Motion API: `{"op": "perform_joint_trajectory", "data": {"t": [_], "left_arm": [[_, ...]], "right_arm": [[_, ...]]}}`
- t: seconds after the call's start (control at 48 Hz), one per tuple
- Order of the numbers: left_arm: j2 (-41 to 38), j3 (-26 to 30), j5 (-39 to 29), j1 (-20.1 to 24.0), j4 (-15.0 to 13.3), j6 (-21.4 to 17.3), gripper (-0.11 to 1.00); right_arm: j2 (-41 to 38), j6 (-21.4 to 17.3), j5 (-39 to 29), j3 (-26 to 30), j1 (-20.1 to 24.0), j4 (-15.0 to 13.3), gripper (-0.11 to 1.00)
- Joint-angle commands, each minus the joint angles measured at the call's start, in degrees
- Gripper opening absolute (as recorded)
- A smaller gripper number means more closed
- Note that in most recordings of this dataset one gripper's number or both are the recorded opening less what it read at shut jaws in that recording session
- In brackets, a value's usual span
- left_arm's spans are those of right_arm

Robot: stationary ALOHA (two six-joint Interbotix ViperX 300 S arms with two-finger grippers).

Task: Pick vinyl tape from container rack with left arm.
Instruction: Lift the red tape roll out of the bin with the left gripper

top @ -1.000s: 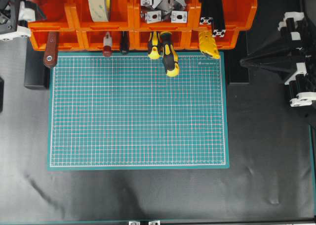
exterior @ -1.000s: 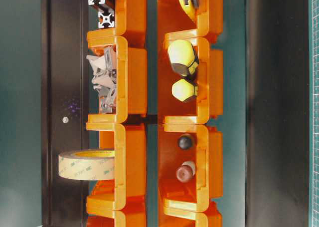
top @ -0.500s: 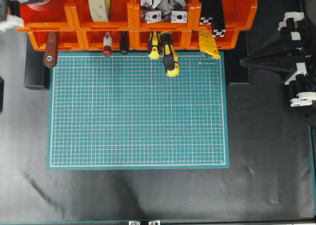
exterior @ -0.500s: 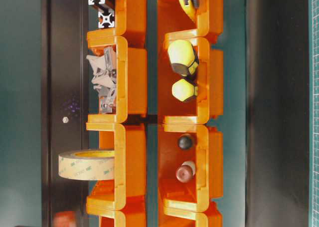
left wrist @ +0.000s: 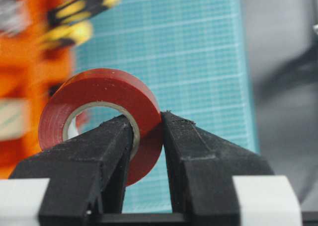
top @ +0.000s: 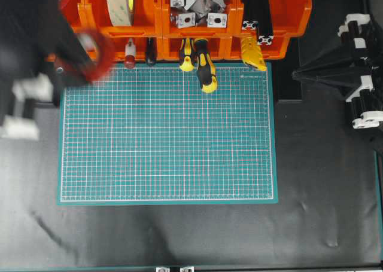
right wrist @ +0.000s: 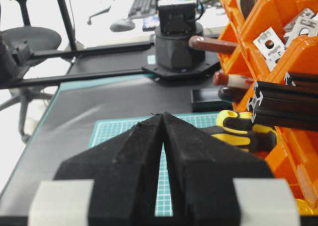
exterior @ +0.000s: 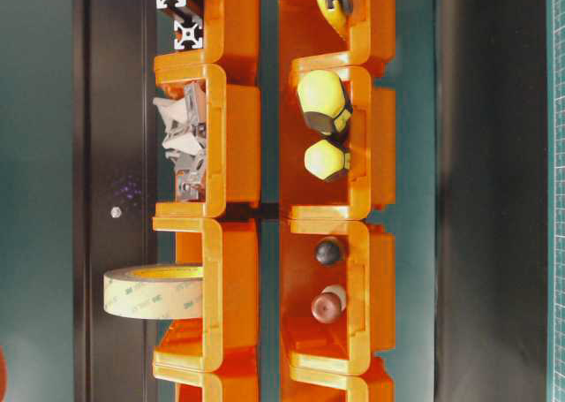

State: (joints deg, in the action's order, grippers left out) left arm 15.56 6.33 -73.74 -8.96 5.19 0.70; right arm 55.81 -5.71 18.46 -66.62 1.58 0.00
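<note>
The red vinyl tape (left wrist: 107, 94) stands on edge in my left gripper (left wrist: 147, 124), which is shut on its wall: one finger sits inside the white core, the other presses the outer face. In the overhead view the tape (top: 99, 54) and the left arm (top: 36, 51) are motion-blurred, hanging in front of the orange container rack (top: 173, 21) above the green mat's far left corner. The rack also shows blurred in the left wrist view (left wrist: 30, 62). My right gripper (right wrist: 162, 115) is shut on nothing, parked at the right side (top: 297, 76).
A cream tape roll (top: 119, 3), metal brackets (top: 197, 6) and black aluminium profiles (top: 257, 15) fill the upper bins. Yellow-black screwdrivers (top: 203, 66) and a red-handled tool (top: 130, 54) stick out of the lower bins over the green cutting mat (top: 167, 134).
My left gripper closed on the red tape in the top-left bin, then pulled it out of the rack and forward over the mat's corner. The right arm has not moved.
</note>
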Motion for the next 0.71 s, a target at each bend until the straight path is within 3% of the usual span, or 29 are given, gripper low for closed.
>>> {"op": "perform_joint_trajectory", "data": {"t": [0.0, 0.25, 0.688], "left_arm": [[-1.1, -1.7, 3.7, -2.4, 0.2, 1.3, 0.18], [-7.0, -10.6, 14.1, -6.3, 0.2, 1.6, 0.18], [-10.6, -27.5, 28.9, -3.6, 0.2, 1.8, 0.18]], "right_arm": [[-0.2, -0.1, 0.8, 0.6, 0.2, 0.2, 0.00], [-0.3, -0.4, 0.9, 0.6, 0.4, 0.2, 0.00], [-0.2, -0.4, 0.9, 0.5, 0.4, 0.1, 0.00]]}}
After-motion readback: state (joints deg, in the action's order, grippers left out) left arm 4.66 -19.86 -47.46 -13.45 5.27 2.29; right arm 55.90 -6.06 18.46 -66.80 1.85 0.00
